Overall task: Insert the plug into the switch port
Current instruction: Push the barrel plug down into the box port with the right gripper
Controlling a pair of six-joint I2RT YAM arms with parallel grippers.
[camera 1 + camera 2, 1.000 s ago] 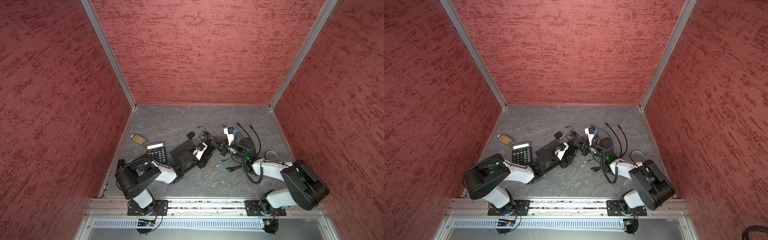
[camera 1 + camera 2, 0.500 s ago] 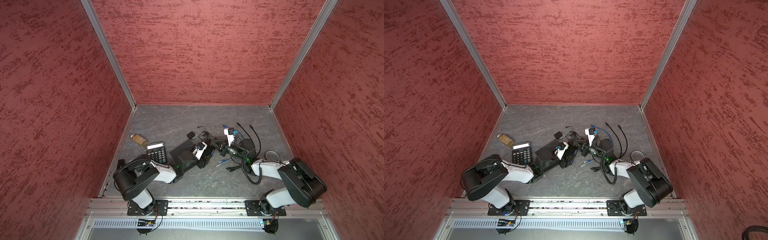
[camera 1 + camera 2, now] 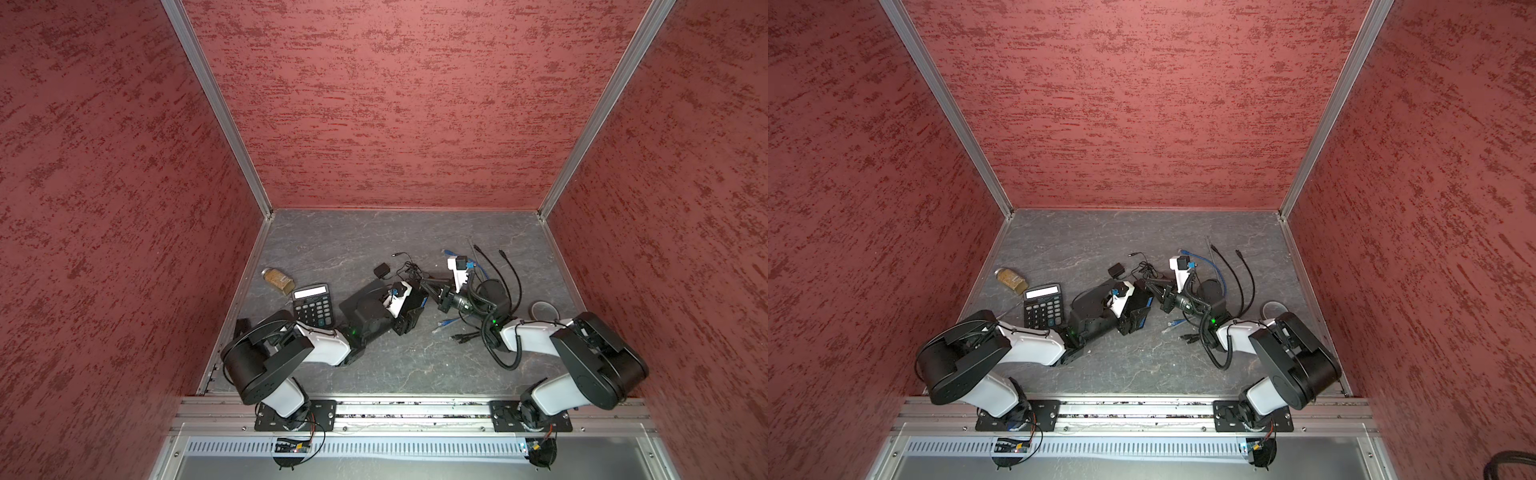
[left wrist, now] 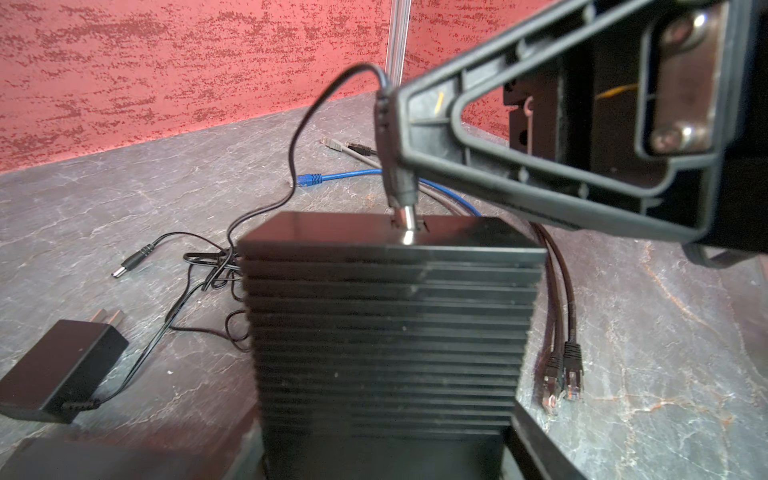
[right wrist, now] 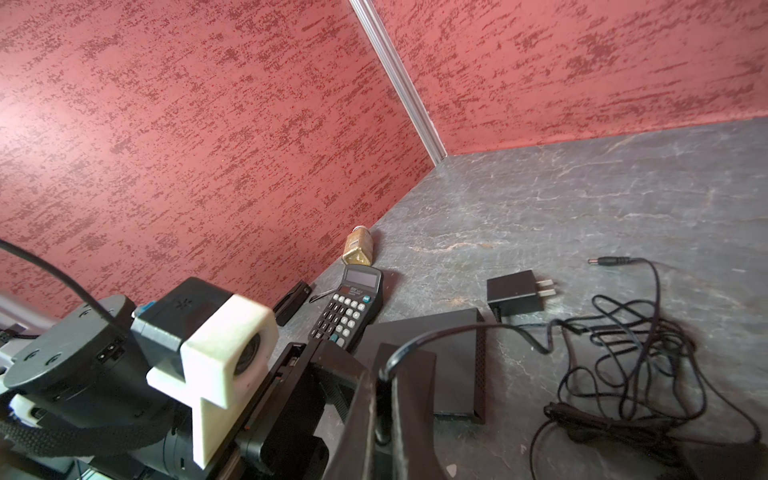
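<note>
Closest in, the left gripper (image 4: 386,449) grasps the black ribbed switch (image 4: 386,332) and stands it on end, though its fingers (image 4: 536,451) are cut off at the frame edge in the left wrist view and melt into black in both top views. From the switch's 2 o'clock in a top view, the right gripper (image 3: 428,286) is clenched on the barrel plug (image 4: 400,183), metal tip meeting the port (image 4: 422,225) on the switch's upper face, depth impossible to judge. Farther back, the power adapter (image 3: 381,271) lies at 11 o'clock, and at 1 o'clock a blue cable (image 3: 449,252) runs partly hidden behind the right wrist camera (image 3: 457,268).
</note>
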